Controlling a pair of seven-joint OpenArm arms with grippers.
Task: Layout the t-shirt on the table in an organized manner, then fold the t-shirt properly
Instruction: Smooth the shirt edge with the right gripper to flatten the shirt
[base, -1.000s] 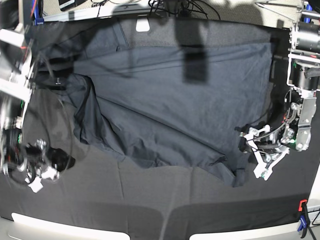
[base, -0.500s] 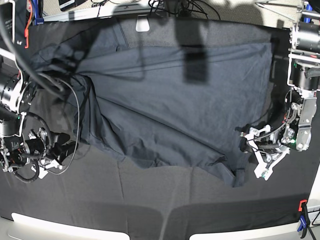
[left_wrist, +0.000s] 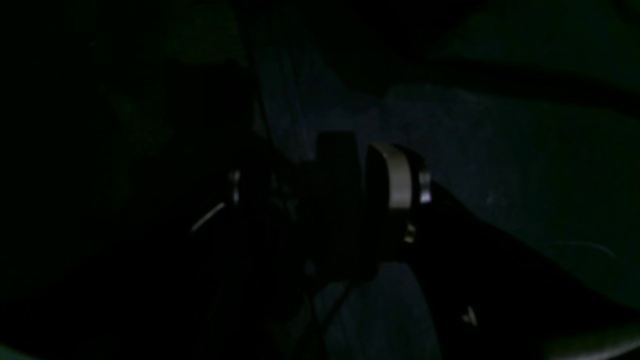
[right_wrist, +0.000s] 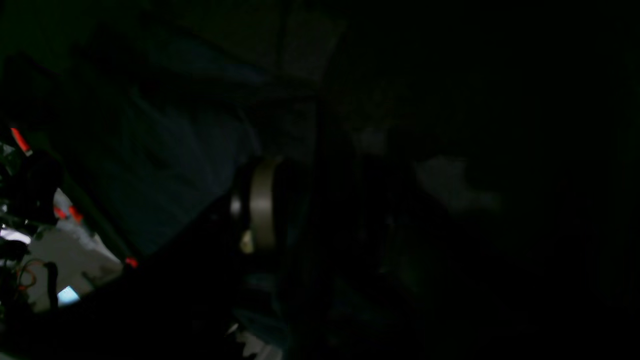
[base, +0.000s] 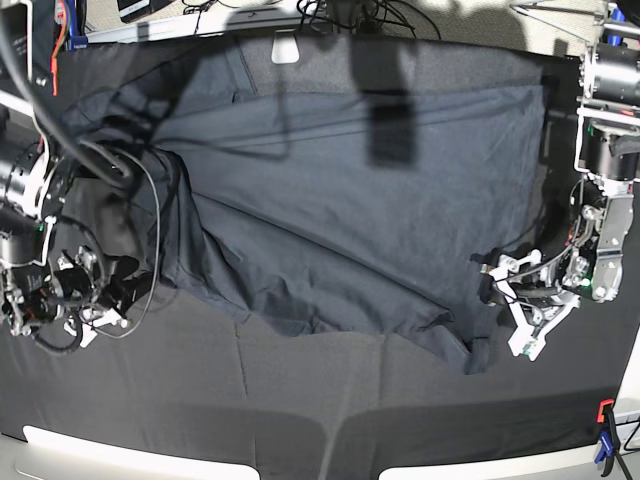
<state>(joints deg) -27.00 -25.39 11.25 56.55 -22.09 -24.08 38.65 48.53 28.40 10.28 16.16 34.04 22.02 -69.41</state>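
The t-shirt (base: 340, 210) lies spread but rumpled across the desk (base: 300, 400). Left gripper (base: 512, 310) sits apart at its corner; right gripper (base: 95, 300), can't tell. A one-sided tug could bunch it.

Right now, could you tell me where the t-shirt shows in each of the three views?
Base: t-shirt spread across the middle of the table.
Left wrist: dim grey cloth, right half.
Right wrist: dim cloth, upper left.
Shared landmark: the shirt's grey fabric against the black table.
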